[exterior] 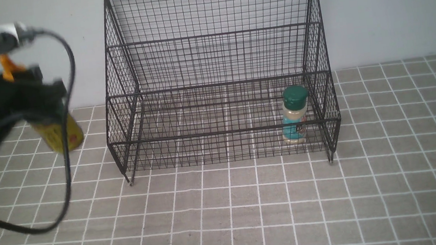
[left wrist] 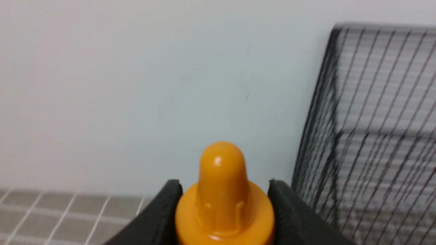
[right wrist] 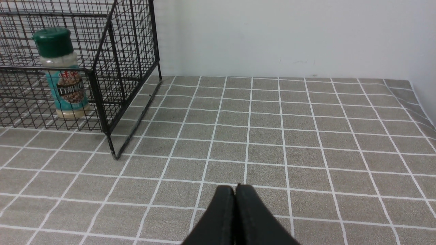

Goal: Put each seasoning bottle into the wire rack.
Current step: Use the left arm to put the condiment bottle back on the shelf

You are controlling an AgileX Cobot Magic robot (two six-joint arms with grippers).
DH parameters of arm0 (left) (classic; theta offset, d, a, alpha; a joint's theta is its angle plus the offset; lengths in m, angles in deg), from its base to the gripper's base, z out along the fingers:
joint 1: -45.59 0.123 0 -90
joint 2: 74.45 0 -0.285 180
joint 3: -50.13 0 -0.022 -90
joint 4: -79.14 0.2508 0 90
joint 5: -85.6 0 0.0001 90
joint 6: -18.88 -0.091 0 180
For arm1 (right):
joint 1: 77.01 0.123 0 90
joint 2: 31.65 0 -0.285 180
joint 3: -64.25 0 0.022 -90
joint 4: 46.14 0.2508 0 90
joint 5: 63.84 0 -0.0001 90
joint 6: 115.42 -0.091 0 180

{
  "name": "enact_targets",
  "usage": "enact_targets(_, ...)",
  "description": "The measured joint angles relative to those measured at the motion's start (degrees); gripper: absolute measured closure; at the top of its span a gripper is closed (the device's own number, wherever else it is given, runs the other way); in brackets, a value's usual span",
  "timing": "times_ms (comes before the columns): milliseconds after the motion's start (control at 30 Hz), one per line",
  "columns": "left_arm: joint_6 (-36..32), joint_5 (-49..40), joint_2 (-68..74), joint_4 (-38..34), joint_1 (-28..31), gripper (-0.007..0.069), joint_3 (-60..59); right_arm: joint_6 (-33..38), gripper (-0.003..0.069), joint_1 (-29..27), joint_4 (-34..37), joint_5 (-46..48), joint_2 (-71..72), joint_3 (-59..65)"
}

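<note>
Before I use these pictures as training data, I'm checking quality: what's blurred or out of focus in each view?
Front view: the left gripper is blurred, the wire rack fairly crisp. Left wrist view: the rack's mesh is soft, as are the gripper's fingers; the orange cap is somewhat clearer. Right wrist view: mostly sharp, though the right gripper looks soft.

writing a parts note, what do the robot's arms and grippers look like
Front view: the left arm with its dark, blurred gripper has a pale strip on top, an orange-yellow band and a looping black cable. Right wrist view: the matte black gripper has tapering fingers.
</note>
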Motion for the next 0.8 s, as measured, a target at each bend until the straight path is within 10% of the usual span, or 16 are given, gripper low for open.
enact_targets(800,-0.06,-3.61,8.36,4.86,-16.91,0.0344,9.04,0.0,0.0672,0.0,0.0,0.07,0.0,0.0)
